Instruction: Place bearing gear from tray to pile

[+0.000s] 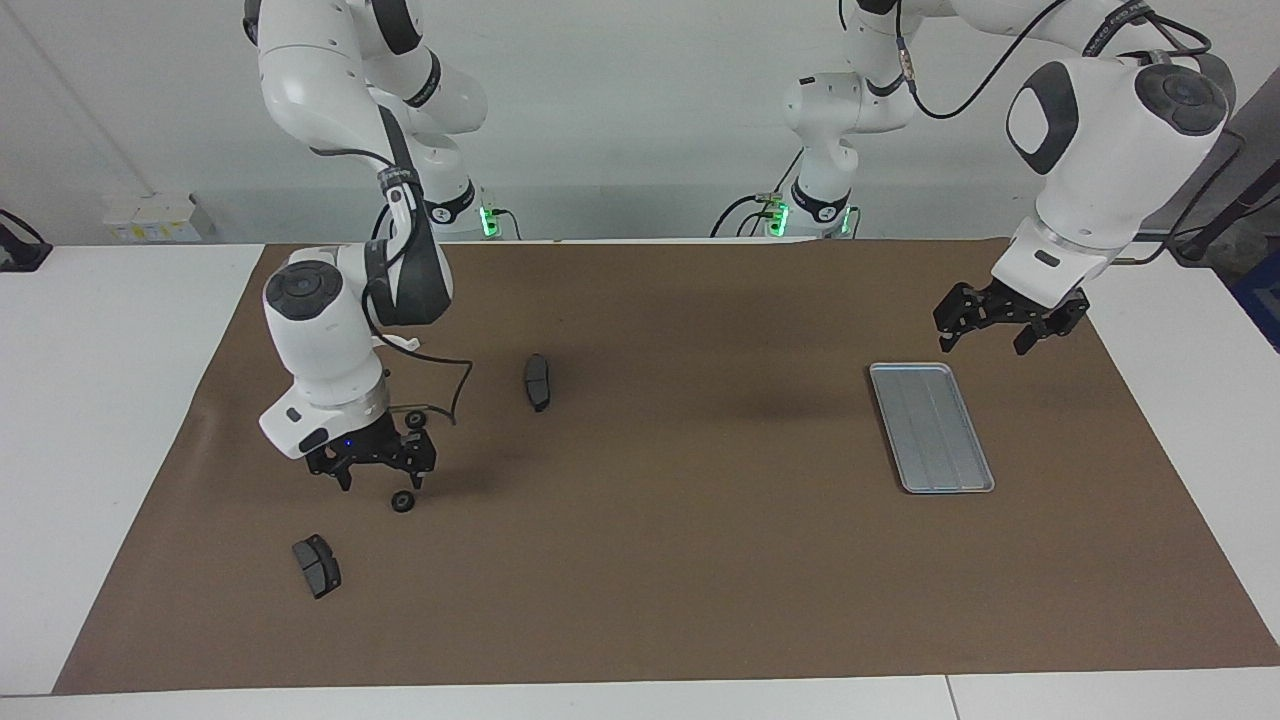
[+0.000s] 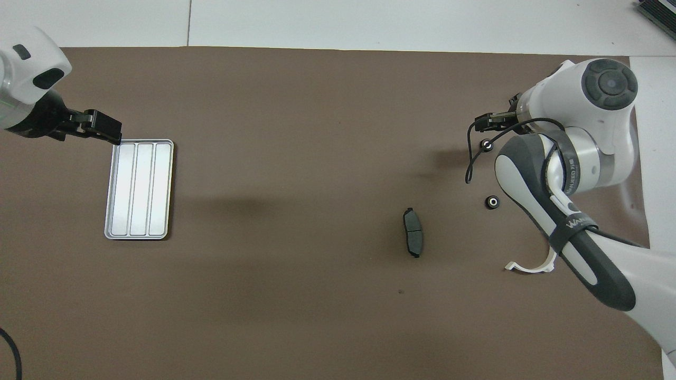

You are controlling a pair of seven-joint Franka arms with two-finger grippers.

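Gears (image 1: 403,502) number two, brake pads (image 1: 317,566) two, tray (image 1: 930,428) one; both grippers (image 1: 372,474) spread, holding nothing.

Tray (image 1: 931,428): flat silver-grey, ridged lengthwise, looks bare, toward left arm's end of the table. Pile toward right arm's end: two small black bearing gears (image 1: 403,502) (image 1: 415,420), two dark brake pads (image 1: 537,381) (image 1: 317,565), white half-ring bracket (image 2: 529,265), all lying apart.

two high cameras, one looking straight down, one facing me, sharing the table (image 1: 640,600).
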